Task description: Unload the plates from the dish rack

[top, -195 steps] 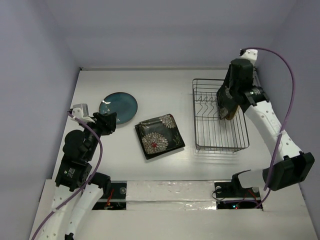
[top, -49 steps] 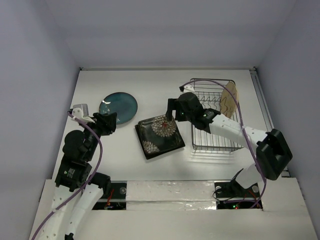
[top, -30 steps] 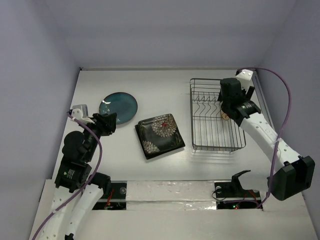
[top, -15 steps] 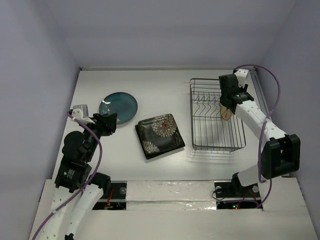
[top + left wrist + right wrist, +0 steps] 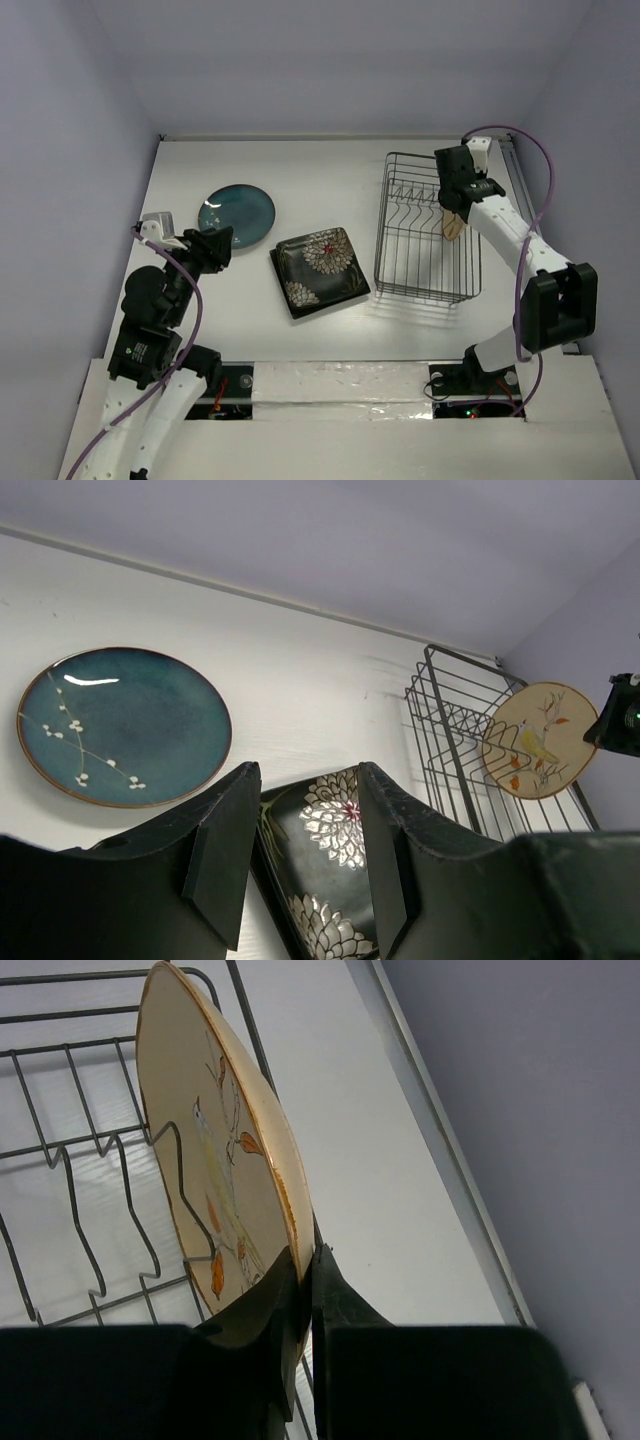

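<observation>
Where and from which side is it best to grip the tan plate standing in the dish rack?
Grip its upper rim, coming from above: the tan plate stands on edge between the wires of the dish rack, so only that rim is free. The right pincer is shut on it.

White arms (image 5: pixel 510 235), black joints (image 5: pixel 560 305), purple cables (image 5: pixel 545 170)

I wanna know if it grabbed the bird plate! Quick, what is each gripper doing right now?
Left gripper: open, holding nothing.
Right gripper: shut on the rim of the tan plate.
</observation>
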Tool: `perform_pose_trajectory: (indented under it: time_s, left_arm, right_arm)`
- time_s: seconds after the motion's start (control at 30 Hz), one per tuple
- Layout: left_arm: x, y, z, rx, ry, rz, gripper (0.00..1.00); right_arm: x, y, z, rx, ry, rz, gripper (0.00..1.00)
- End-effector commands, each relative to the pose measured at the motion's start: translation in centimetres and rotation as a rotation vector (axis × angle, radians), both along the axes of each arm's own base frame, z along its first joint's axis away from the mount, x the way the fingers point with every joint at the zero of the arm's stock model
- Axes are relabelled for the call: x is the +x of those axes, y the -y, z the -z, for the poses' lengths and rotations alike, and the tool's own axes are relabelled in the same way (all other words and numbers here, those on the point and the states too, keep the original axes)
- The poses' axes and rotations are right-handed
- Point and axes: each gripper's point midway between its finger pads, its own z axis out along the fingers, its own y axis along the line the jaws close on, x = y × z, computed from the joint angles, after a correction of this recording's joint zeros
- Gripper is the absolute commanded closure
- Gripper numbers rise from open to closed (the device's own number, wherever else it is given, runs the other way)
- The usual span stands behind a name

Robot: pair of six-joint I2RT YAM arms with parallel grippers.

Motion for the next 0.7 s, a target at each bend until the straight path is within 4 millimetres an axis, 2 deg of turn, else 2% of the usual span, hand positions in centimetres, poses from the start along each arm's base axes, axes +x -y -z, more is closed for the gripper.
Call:
perform_pose_trajectory:
  time_s: [0.0,0.23,0.3,0.5,0.67]
  left_arm:
    - [-0.1,0.1,-0.6,-0.013,0.032,0.005,0.59]
    - [-0.2,0.1,-0.8,-0.017,0.039,0.008,0.59]
    - [-0.2,0.1,-0.7,-0.017,0.038,0.008,0.59]
    - [-0.1,0.0,-0.7,-0.016,0.036,0.003,0.59]
    - [0.0,0.0,-0.6,-0.015,0.032,0.000,0.59]
  right_arm:
    - [-0.2,1.3,-5.1,-0.046,0.131,0.083,1.00]
    - [-2.0,1.8,-10.0,-0.146,0.170,0.073,1.00]
    - [-1.9,1.0,-11.5,-0.153,0.209,0.037,1.00]
    - [-2.5,0.3,-14.6,-0.120,0.268,0.007,1.00]
    - [-4.3,-2.0,-20.9,-0.002,0.459,-0.052,1.00]
